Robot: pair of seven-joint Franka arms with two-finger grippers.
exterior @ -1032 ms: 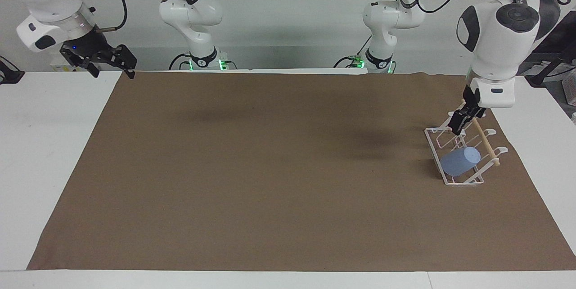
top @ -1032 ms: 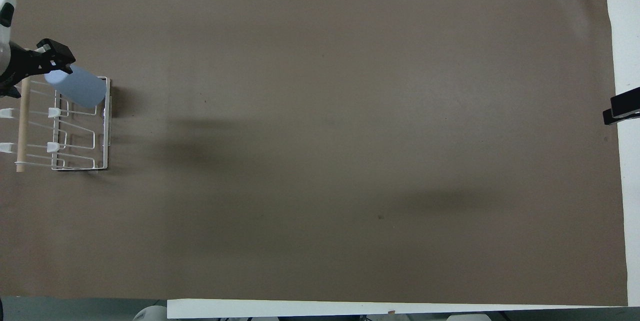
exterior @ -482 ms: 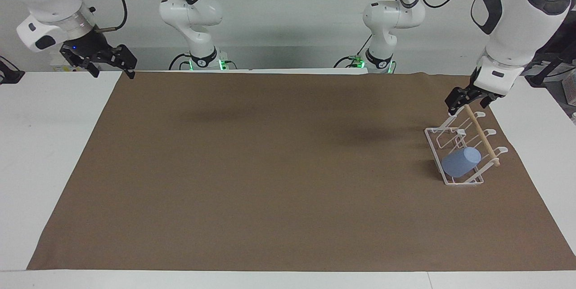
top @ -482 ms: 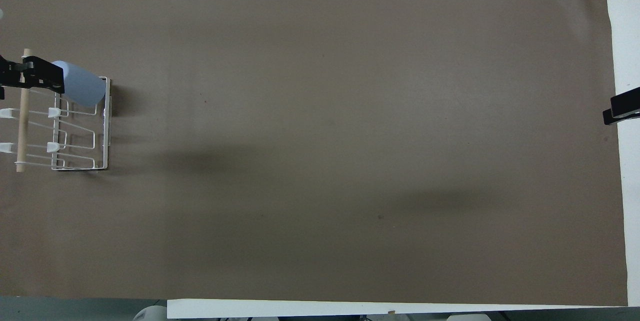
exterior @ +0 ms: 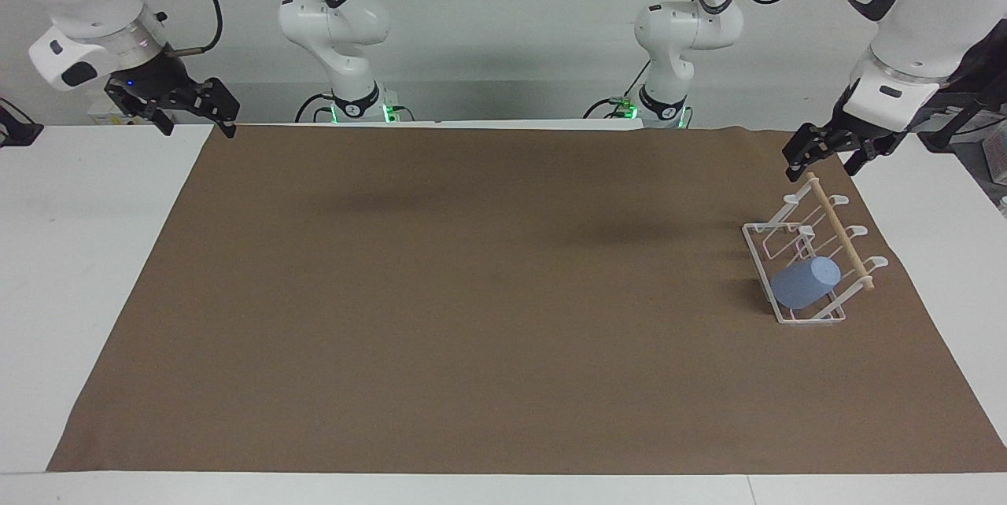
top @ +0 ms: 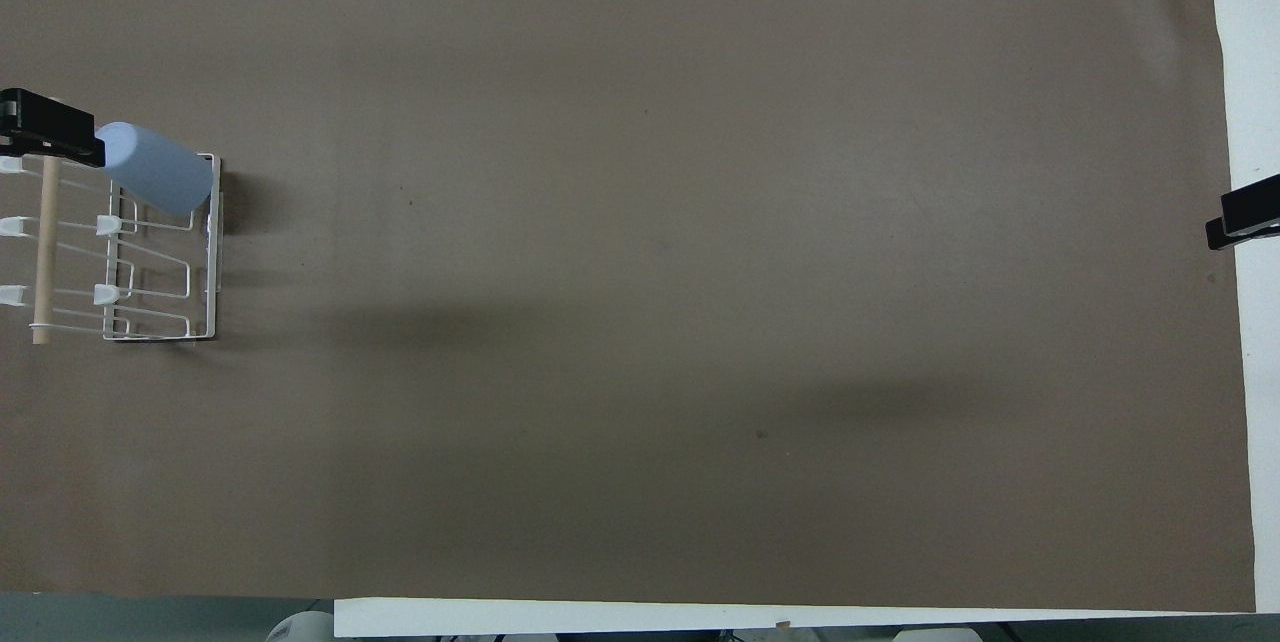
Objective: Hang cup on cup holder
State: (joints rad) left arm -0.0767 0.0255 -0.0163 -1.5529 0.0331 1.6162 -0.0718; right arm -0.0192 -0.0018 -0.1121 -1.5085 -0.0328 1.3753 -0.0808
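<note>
We lifted left claw (exterior: 824, 161) up off rack (exterior: 775, 273), open, holding nothing. Cup (exterior: 804, 282) stayed on far prong, hung right, we think. Right claw (exterior: 193, 113) waited, open, empty.

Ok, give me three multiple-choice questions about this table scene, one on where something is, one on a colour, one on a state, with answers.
1. Where is the cup?
A. On the rack, at its end farther from the robots
B. Flat on the brown mat
C. In the left gripper

2. What colour is the cup?
A. Red
B. Light blue
C. Green

3. How is the left gripper?
A. Shut on the cup
B. Shut on the wooden rod
C. Open and empty, over the rack's end farther from the robots

Answers: 1 A, it sits tilted on the rack's wire prongs. 2 B, both views show pale blue. 3 C, its fingers stand apart above the rod and hold nothing. The right gripper waits, open, at the right arm's end.
</note>
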